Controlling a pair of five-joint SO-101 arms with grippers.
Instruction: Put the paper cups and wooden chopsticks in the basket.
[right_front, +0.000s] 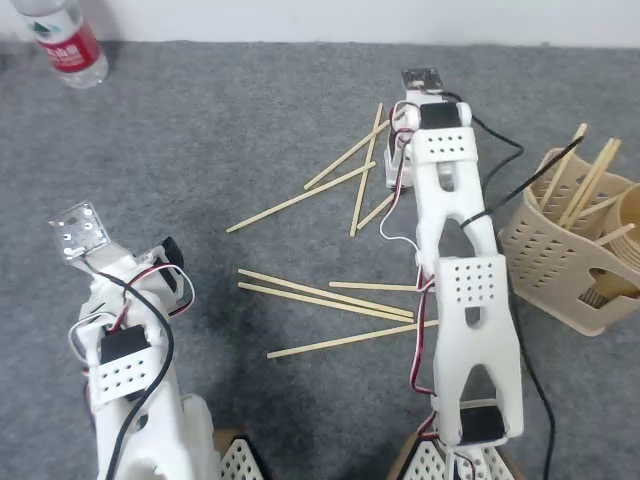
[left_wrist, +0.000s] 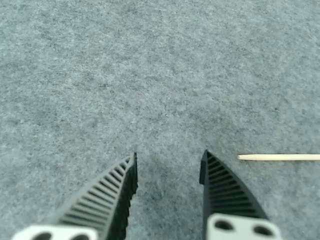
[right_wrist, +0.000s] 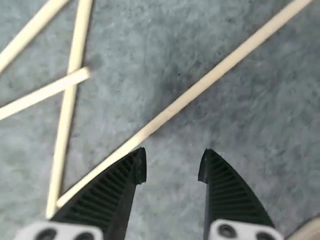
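The right tool (right_wrist: 172, 161) is held open over wooden chopsticks (right_front: 300, 198) scattered across the bench's middle; the basket (right_front: 545, 262) stands at the right edge. One chopstick (right_wrist: 220, 70) lies under a finger (right_wrist: 115, 190), not between, so it may be pushed away. The left tool (left_wrist: 169, 159) is also open.

Your tabletop (right_front: 250, 120) is rough, matt grey cloth, fuzzy like felt. The chopsticks (right_front: 325, 293) are pale, smooth, matt wood. The basket (right_front: 545, 250) is beige plastic, and the fingers (left_wrist: 107, 200) are ribbed, matt black plastic.
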